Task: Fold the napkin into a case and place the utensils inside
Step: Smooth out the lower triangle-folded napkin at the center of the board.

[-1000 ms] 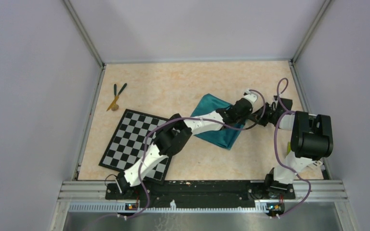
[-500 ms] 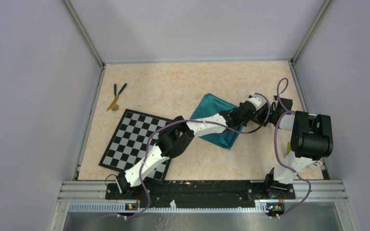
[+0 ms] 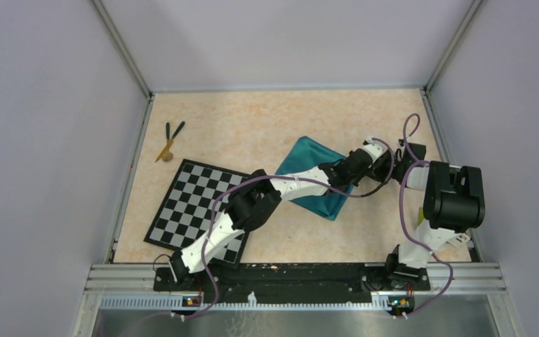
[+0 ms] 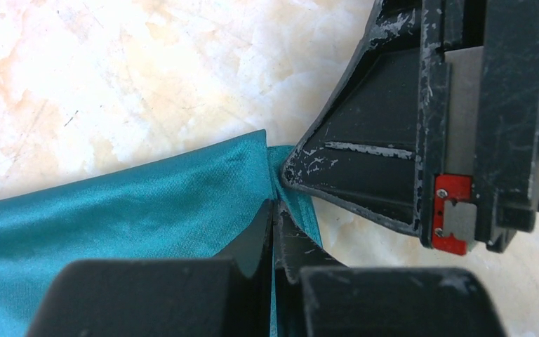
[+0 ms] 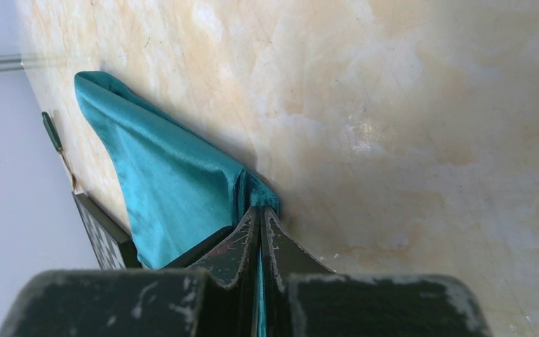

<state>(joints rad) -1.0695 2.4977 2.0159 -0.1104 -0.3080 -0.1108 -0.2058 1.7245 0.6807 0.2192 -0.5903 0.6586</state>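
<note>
Beige marbled table (image 3: 253, 116) between grey walls: the napkin (image 3: 303, 156) lies folded to the right of the checkerboard (image 3: 189, 210), its long axis slanting from far-left to near-right. The left gripper (image 4: 274, 210) is clamped tight on the cloth's right corner. The right gripper (image 5: 260, 210) pinches the same corner, fingers fully closed, just beside the left's. The utensils (image 3: 169, 140) lie close together, far-left.

Cameras: one overhead, two wrist.
Overhead looks down on the napkin (image 3: 302, 157) from afar; both wrist views sit close at its right corner, hidden from the overhead by the gripper.
</note>
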